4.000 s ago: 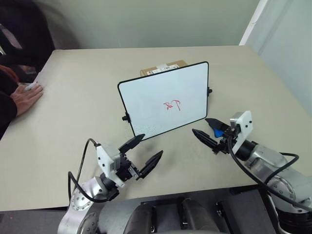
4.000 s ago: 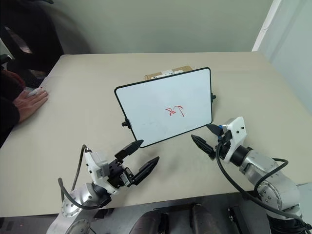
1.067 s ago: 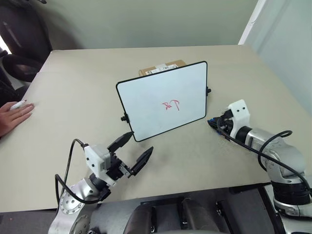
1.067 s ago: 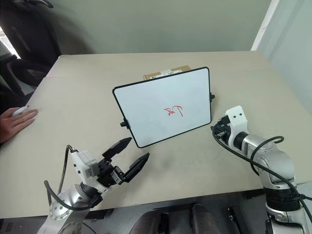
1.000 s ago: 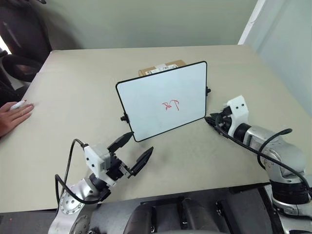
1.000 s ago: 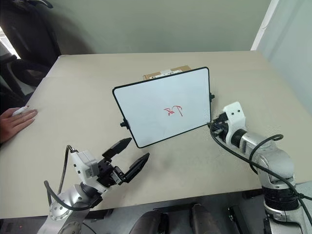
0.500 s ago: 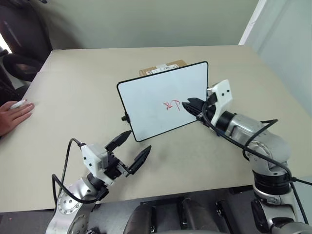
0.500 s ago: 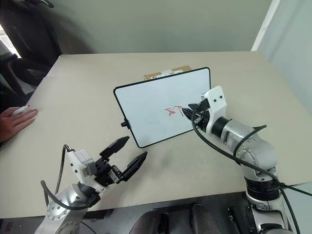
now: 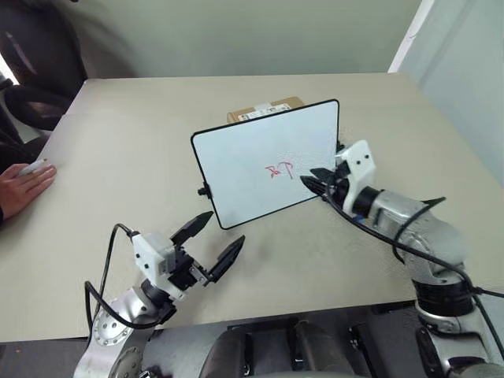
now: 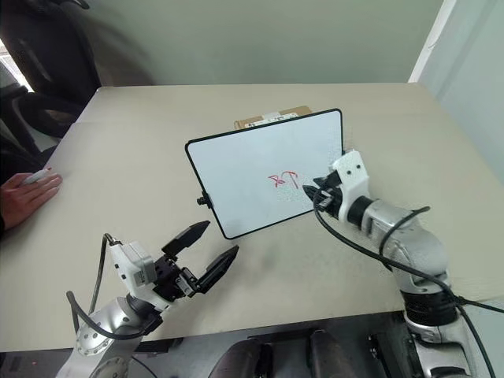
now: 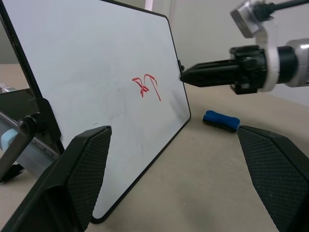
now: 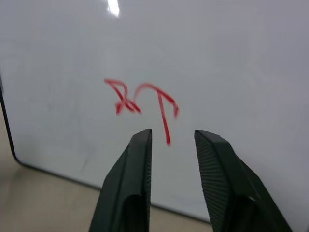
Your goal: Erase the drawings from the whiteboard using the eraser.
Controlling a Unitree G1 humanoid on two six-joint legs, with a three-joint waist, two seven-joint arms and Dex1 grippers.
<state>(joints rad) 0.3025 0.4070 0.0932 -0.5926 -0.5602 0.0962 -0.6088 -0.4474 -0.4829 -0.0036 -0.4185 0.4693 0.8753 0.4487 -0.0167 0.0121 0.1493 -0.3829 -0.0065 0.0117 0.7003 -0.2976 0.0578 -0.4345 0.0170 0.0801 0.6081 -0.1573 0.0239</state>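
The right gripper (image 12: 171, 145) is held right up in front of the whiteboard (image 9: 244, 157), pointed at the white face just beside and below the drawings (image 9: 279, 168). Its two black fingers are parted by a narrow gap, and nothing is gripped between them, as can be seen in the right wrist view, where the red scribble (image 12: 140, 104) is framed just past the fingertips. Whether the tips are actually touching the board can't be told.

The eraser (image 11: 220, 121) is left lying flat on the table (image 9: 126, 134), near the whiteboard's lower corner on the robot's right side, underneath the right gripper and apart from it. It's seen as a small blue block in the left wrist view.

The left gripper (image 9: 216, 242) is held low over the table in front of the whiteboard, off its lower left corner and only slightly apart from it. Its fingers are spread wide and nothing is held.

The whiteboard is stood up tilted back, with a brown cardboard box (image 9: 264, 109) tucked just behind its top edge. A person's hand (image 9: 22, 183) is rested on the table far off to the whiteboard's left, with a small white thing by the fingers.
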